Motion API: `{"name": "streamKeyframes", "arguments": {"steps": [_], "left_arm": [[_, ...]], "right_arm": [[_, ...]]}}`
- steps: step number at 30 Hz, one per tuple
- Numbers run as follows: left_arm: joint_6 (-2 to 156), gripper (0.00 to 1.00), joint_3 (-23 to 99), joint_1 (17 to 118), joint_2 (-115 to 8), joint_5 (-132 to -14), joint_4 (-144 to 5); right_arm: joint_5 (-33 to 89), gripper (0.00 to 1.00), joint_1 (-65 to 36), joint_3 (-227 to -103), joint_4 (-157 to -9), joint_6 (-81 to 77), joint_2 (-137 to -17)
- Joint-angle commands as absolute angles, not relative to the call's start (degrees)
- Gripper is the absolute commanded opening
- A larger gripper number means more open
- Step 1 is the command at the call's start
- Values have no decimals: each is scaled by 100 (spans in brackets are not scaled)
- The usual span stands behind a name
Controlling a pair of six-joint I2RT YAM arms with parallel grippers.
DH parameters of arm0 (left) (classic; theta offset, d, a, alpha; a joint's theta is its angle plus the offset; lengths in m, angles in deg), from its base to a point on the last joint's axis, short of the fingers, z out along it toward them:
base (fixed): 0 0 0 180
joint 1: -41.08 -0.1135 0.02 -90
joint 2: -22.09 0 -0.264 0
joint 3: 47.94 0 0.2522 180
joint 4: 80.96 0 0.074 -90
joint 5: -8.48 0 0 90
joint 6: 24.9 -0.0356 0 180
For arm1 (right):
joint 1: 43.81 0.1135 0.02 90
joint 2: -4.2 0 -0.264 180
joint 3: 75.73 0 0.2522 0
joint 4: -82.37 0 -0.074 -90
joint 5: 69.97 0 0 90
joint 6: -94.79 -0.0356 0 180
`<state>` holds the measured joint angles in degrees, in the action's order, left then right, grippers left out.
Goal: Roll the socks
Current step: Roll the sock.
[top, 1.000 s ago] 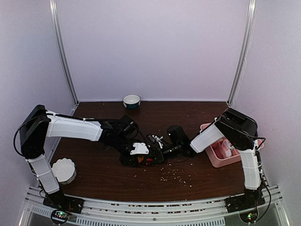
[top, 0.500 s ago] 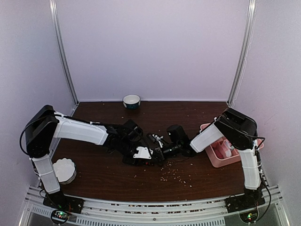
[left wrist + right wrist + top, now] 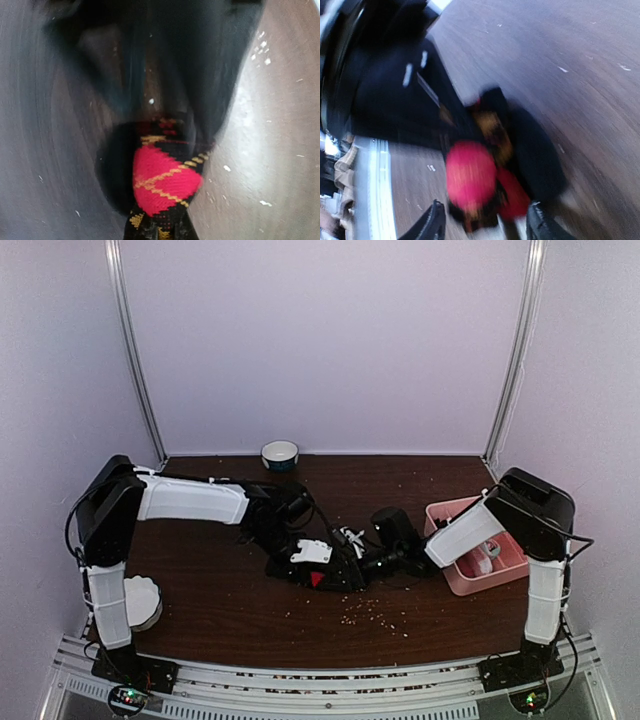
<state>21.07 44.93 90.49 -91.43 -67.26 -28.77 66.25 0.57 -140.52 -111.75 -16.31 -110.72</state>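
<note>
- Left gripper (image 3: 159, 230) is clamping down tight on the black sock (image 3: 162, 182). The jaws are closed on the fabric, and the red diamond with its yellow lines is bulging out just ahead of them.
- Right gripper (image 3: 487, 227) is standing with its jaws apart, one finger on each side of the bunched red-and-black fabric. The wrist view is blurring, so I cannot tell whether the fingers are touching it.
- From above, the two grippers are meeting nose to nose at the middle of the table (image 3: 220, 610). The sock is lying on the wood between them, with a bit of red showing.
- Left arm (image 3: 195, 500) is reaching in from 9 o'clock and right arm (image 3: 465, 535) from 3 o'clock.
- Pale crumbs (image 3: 372, 612) are lying at 5 o'clock from the sock.
- A pink bin (image 3: 455, 580) is sitting at 3 o'clock, a small bowl (image 3: 280, 454) at 12 o'clock by the back wall, and a white dish (image 3: 135, 602) at 8 o'clock.
</note>
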Motion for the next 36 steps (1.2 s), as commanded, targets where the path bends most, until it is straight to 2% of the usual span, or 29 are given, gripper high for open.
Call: {"name": "streamKeyframes", "arguments": {"steps": [1, 3, 4, 5, 6, 14, 22, 26, 28, 30, 31, 33, 36], "left_arm": [[2548, 0, 5173, 8481, -9414, -5019, -1319], [2641, 0, 5373, 8295, -9504, -4520, -1026], [2656, 0, 5452, 8221, -9560, -4299, -873], [2661, 0, 5531, 8168, -9598, -4093, -747], [2661, 0, 5592, 8126, -9634, -3917, -615], [2571, 0, 6125, 7909, -9827, -2891, 226], [2547, 0, 6444, 7888, -9703, -3039, 417], [2565, 0, 6550, 7890, -9393, -3173, 491], [2547, 0, 6673, 7888, -9263, -3198, 626], [2519, 0, 6821, 7888, -9179, -3185, 795], [2507, 0, 6890, 7887, -9152, -3172, 866], [2511, 0, 6978, 7892, -9123, -3124, 972], [2483, 0, 7048, 7888, -9097, -3074, 1139]], "right_arm": [[5376, 62, 33, -13277, -10792, -821, -10482], [5142, 67, 68, -13046, -11029, -685, -10231], [5030, 75, 94, -12940, -11145, -643, -10125], [4919, 97, 127, -12851, -11236, -610, -10037], [4772, 100, 174, -12788, -11295, -574, -9948], [3038, 99, 895, -12610, -10840, 2, -8932], [2808, 99, 977, -13039, -10227, -347, -7971], [14, 100, 1661, -13296, -9396, 313, -7185], [-681, 100, 1819, -13215, -9594, 376, -6940], [-1221, 99, 1745, -13161, -9597, -516, -6761], [-842, 100, 1631, -13111, -9547, -924, -6636], [938, 100, 1379, -12748, -10240, -769, -6428], [2321, 99, 1449, -12547, -10884, -566, -6319]]}}
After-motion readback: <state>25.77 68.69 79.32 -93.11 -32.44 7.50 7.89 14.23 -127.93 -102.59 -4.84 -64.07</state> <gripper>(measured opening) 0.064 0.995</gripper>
